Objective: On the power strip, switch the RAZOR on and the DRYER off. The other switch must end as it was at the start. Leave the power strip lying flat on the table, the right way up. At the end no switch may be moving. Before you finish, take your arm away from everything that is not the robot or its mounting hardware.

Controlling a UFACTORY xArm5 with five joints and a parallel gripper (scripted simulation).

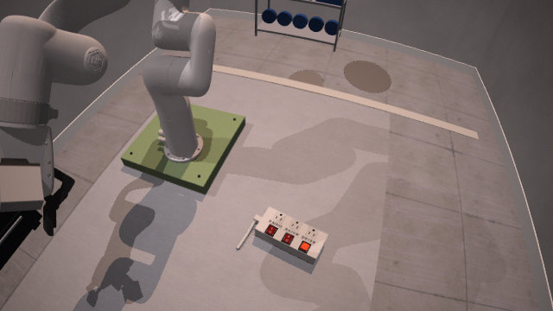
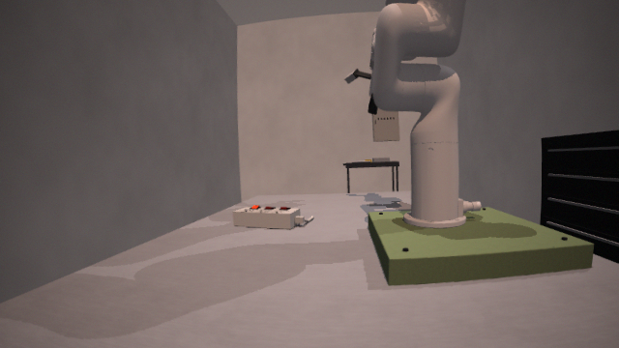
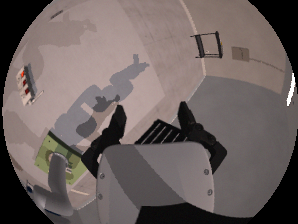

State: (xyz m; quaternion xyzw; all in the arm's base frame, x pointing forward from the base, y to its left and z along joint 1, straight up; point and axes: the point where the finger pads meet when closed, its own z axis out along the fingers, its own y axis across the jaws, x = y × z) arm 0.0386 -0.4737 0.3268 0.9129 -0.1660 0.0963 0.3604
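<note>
The white power strip (image 1: 319, 247) (image 2: 263, 220) (image 3: 20, 86) lies flat, switches up, its short cord stub at the RADIO end. Its small labels are blurred but seem to read RADIO, RAZOR, DRYER. The DRYER switch (image 1: 304, 246) (image 2: 255, 207) glows bright orange, so it looks on. The middle RAZOR switch (image 1: 288, 238) (image 2: 270, 208) is dark red and unlit. The RADIO switch (image 1: 271, 230) (image 2: 284, 209) is also dark red and unlit. My gripper (image 2: 361, 92) (image 3: 151, 109) is wide open and empty, high up and far to the side of the strip.
The arm stands on a green base plate (image 1: 225, 130) (image 2: 488, 271) (image 3: 45, 157), beside the strip's cord end. A pale bar (image 1: 346, 97) lies beyond the strip. A rack (image 1: 295, 34) with blue discs stands at the back. A black drawer unit (image 2: 580, 188) stands beyond the base.
</note>
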